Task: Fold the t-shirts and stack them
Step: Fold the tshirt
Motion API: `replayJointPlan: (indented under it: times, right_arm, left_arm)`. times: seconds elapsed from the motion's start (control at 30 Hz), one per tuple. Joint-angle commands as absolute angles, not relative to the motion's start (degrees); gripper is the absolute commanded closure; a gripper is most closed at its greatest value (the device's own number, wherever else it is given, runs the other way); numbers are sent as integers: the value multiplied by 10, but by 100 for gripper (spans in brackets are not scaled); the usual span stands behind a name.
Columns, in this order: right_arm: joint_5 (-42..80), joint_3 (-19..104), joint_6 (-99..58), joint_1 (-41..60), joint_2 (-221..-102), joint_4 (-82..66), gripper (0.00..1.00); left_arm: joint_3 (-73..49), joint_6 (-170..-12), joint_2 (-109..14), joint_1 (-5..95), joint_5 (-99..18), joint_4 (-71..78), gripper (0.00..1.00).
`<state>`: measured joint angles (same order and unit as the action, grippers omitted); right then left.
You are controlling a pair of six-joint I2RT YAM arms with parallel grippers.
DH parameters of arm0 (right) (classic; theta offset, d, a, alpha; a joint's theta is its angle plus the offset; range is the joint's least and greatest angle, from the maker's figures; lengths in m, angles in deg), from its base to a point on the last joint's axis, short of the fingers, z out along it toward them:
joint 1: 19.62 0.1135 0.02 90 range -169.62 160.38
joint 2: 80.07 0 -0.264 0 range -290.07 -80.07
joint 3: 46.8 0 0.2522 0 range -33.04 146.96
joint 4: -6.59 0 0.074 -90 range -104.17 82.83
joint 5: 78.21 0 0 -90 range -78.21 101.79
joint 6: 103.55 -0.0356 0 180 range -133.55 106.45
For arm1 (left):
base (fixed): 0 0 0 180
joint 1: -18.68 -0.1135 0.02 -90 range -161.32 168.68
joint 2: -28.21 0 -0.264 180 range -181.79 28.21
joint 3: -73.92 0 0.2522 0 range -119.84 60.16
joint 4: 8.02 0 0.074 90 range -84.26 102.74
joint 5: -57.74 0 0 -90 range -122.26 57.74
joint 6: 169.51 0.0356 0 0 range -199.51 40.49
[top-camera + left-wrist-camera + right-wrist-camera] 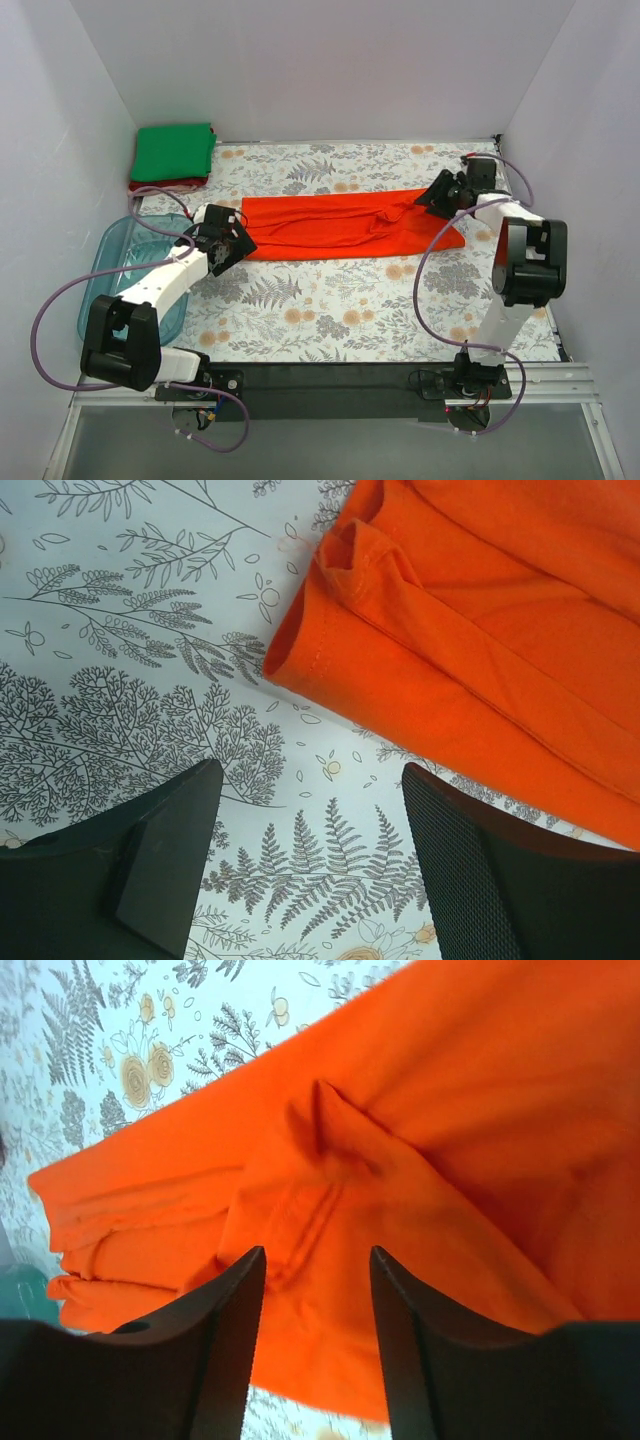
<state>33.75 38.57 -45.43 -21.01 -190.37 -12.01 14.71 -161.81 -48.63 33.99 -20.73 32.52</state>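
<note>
The bright orange-red t-shirt [340, 225] lies on the flowered table as a long narrow strip running left to right, bunched and creased near its right end. My left gripper [232, 240] hovers just off the strip's left end; in the left wrist view it [312, 770] is open over bare tablecloth, with the shirt's folded edge [480, 630] just ahead. At the strip's right end, my right gripper [430, 195] hangs over the rumpled cloth [420, 1110]. Its jaws [316, 1252] stand open, gripping nothing. A green t-shirt [175, 150] lies folded on a dark red one [168, 183] at the back left corner.
A clear blue plastic tub [130, 260] sits at the left edge, beside and partly under my left arm. White walls close in the table on the left, back and right. Purple cables loop from both arms.
</note>
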Motion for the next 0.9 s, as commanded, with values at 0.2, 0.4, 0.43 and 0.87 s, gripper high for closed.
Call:
replayJointPlan:
  times: [0.2,0.4,0.43,0.87]
  right_arm:
    - [324,180,-448,-344,-1670,-136,31]
    - [367,86,-486,-365,-1639,-56,32]
    - [369,80,-490,-367,-1641,-47,32]
    - [356,61,-544,-377,-1680,19,35]
  left_arm:
    - [151,-1644,-497,318,-194,326,25]
    - [145,-1668,-524,310,-207,305,26]
    - [145,-1670,-526,309,-207,304,26]
    - [134,-1686,-566,289,-214,291,35]
